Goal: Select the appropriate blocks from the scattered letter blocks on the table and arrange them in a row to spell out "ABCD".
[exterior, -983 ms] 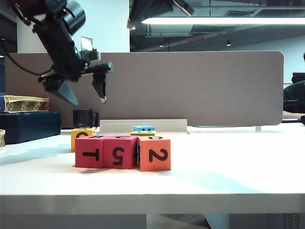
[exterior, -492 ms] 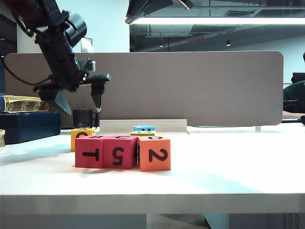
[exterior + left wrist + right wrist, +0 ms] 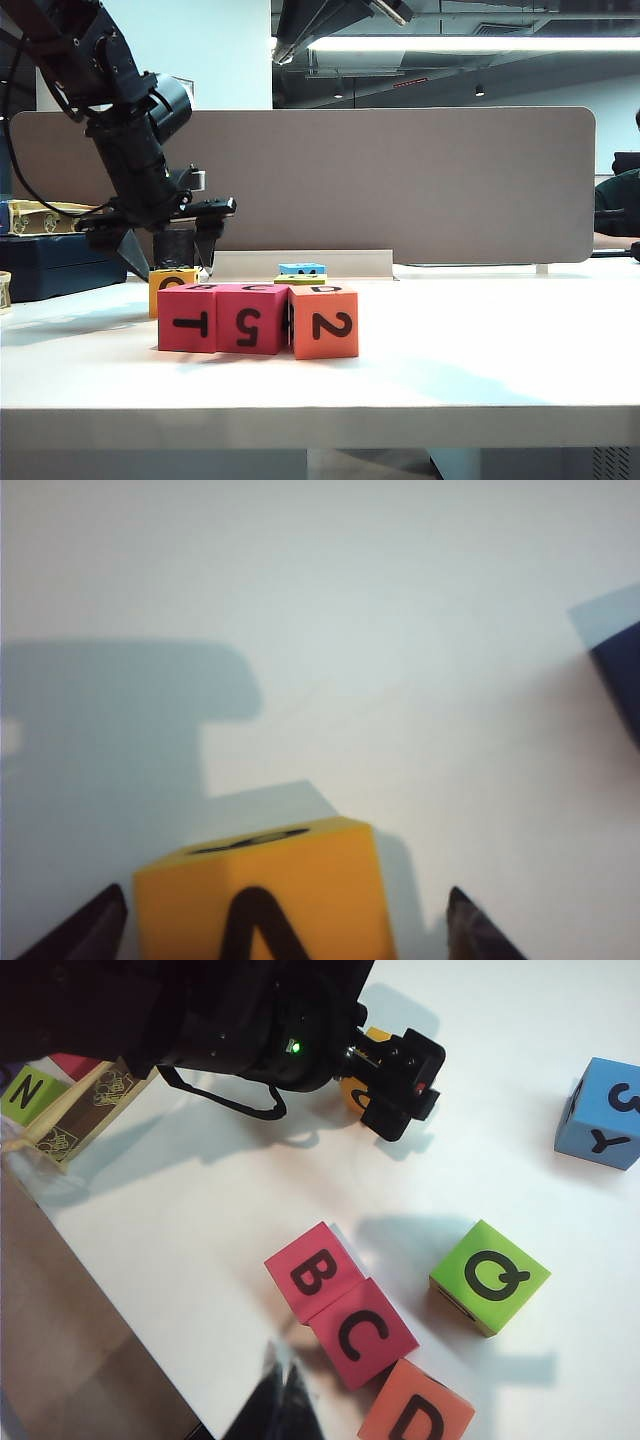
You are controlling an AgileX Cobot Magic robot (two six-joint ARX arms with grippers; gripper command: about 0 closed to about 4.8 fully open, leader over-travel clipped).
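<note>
Left gripper (image 3: 168, 258) at left of the exterior frame, jaws spread wide and empty, fingertips straddling the yellow block (image 3: 172, 290) from above without touching it; in the left wrist view the same cube (image 3: 265, 895) between the two dark tips. In front of it on the white table (image 3: 480, 370), a touching row: pink-red T block (image 3: 187, 319), pink-red 5 block (image 3: 250, 319), orange 2 block (image 3: 323, 322). Right gripper (image 3: 280, 1405) closed tight, holding nothing, above the row's B, C and D tops, with the green Q block (image 3: 490, 1275) and blue block (image 3: 600, 1112) apart.
</note>
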